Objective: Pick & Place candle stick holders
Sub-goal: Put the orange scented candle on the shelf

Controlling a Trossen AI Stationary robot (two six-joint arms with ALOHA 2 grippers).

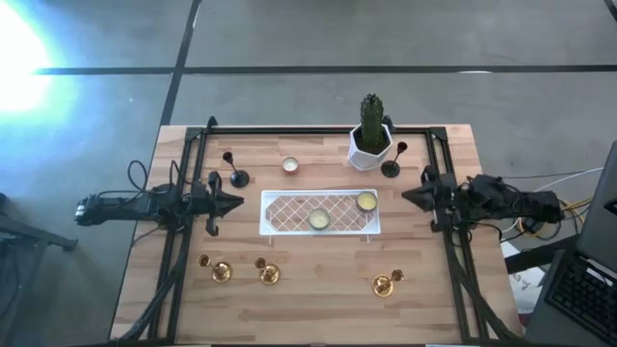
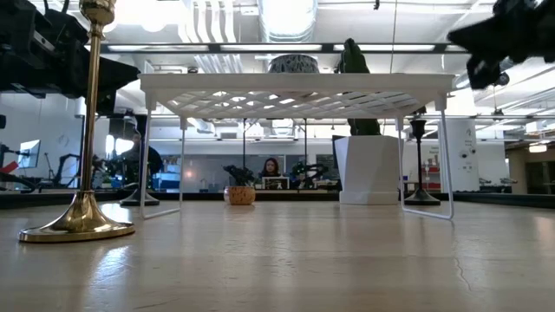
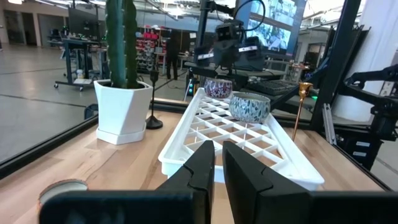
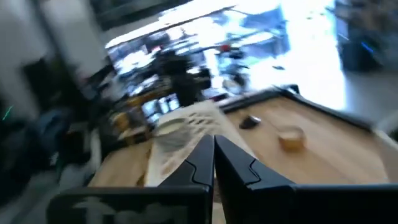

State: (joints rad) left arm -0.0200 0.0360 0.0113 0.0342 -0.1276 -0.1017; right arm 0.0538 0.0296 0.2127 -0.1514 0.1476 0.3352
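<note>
flanking the white rack [image 1: 318, 213], left gripper [image 1: 237, 202] and right gripper [image 1: 406, 198] closed, empty.

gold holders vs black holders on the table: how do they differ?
Colour: the gold holders are shiny brass, the black holders matte dark.
Count: three gold holders, two black holders.
Place: the gold holders stand along the near edge in front of the white rack; the black holders stand behind it, one at the left, one beside the cactus pot.
Shared: round base, thin stem, all upright, none on the rack, none gripped.
</note>
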